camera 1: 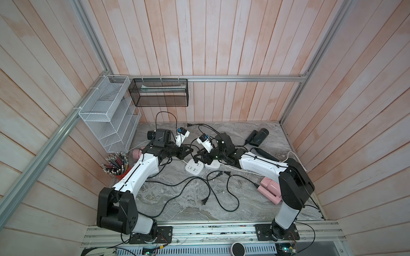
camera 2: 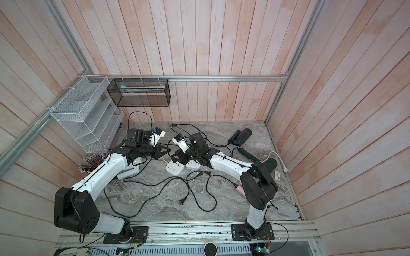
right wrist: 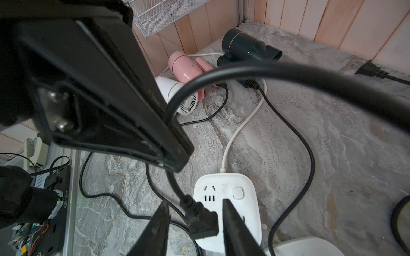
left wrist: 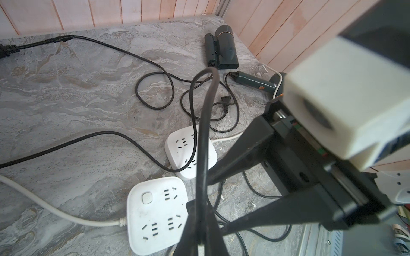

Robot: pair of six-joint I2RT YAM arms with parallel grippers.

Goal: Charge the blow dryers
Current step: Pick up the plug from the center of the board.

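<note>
Right wrist view, contents as seen:

- Right gripper [right wrist: 195, 202]: fingers apart, one on each side of a black plug [right wrist: 203, 223], with a gap showing on one side.
- The plug sits at the corner of a white power strip [right wrist: 235, 188]. Whether its pins are seated cannot be told.
- Second power strip [right wrist: 306, 246]: just beside the first.
- Left gripper [right wrist: 177, 159]: fingers together, clamped on the black cord [right wrist: 288, 73] that loops down to that plug.
- Pink blow dryer [right wrist: 184, 66], pale blow dryer [right wrist: 175, 93] and dark blow dryer [right wrist: 246, 47]: lying close together on the grey surface [right wrist: 332, 144] by the wall.

In a top view:

- Folded dark blow dryer [camera 1: 259, 135]: near the back right corner.
- Third dark blow dryer [camera 1: 265, 153]: just in front of it, partly under the right arm.
- Second pink blow dryer [camera 1: 269, 188]: folded, beside the right arm's elbow.
- Loose cords and plugs lie across the middle of the surface.
- Pencil cup [camera 1: 117, 165], white wire rack [camera 1: 106, 115] and black mesh basket [camera 1: 159, 93]: along the left and back walls.
</note>
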